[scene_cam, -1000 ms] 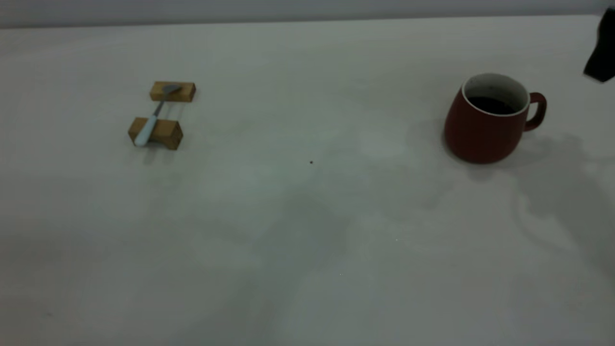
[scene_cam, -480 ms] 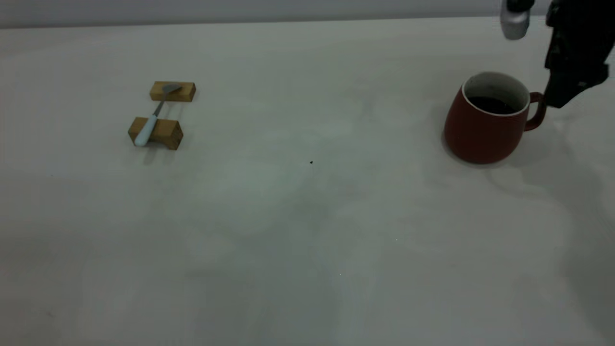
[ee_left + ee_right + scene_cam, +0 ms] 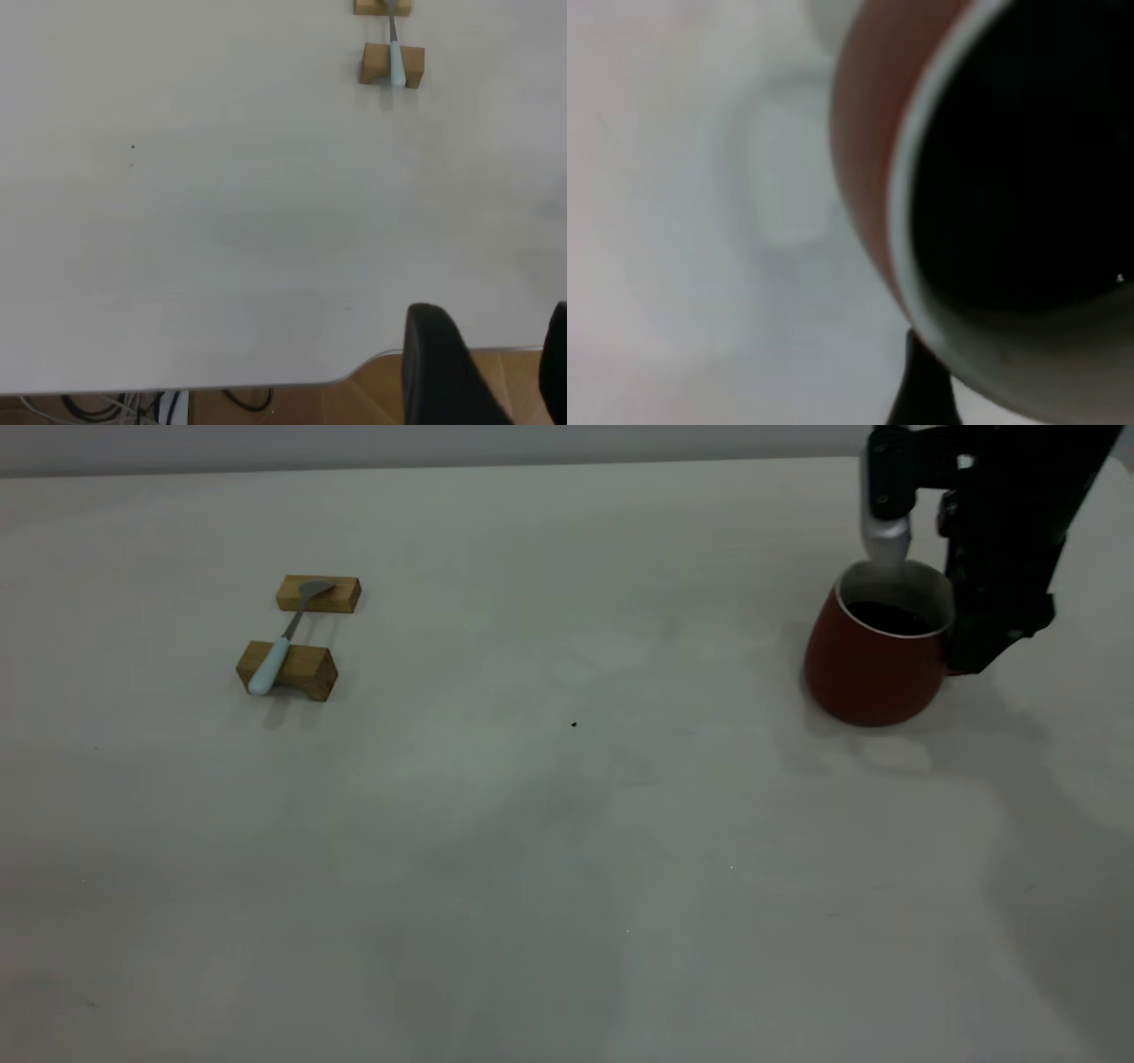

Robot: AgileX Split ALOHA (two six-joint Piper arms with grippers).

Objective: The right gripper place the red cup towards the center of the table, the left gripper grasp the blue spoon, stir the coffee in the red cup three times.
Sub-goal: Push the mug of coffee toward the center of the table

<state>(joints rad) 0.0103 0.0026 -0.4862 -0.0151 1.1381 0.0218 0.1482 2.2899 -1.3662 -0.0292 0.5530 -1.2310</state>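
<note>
The red cup (image 3: 873, 660) stands at the right of the table (image 3: 567, 824), with dark coffee (image 3: 890, 617) inside it. My right gripper (image 3: 985, 642) hangs down against the cup's right side and hides the handle. The right wrist view is filled by the cup's white rim (image 3: 921, 177) and the coffee (image 3: 1010, 177). The blue spoon (image 3: 282, 642) lies across two wooden blocks at the far left, also seen in the left wrist view as the spoon (image 3: 395, 53). My left gripper (image 3: 496, 372) is open and holds nothing, back beyond the table's rounded corner, far from the spoon.
The two wooden blocks (image 3: 319, 593) (image 3: 297, 670) carry the spoon's bowl and handle. A tiny dark speck (image 3: 574, 724) sits mid-table. Cables (image 3: 159, 409) and wooden floor (image 3: 372, 398) show past the table edge in the left wrist view.
The right arm has come in from the right edge and dropped beside the cup, covering its handle. The cup has shifted slightly left. Spoon and blocks have not moved.
</note>
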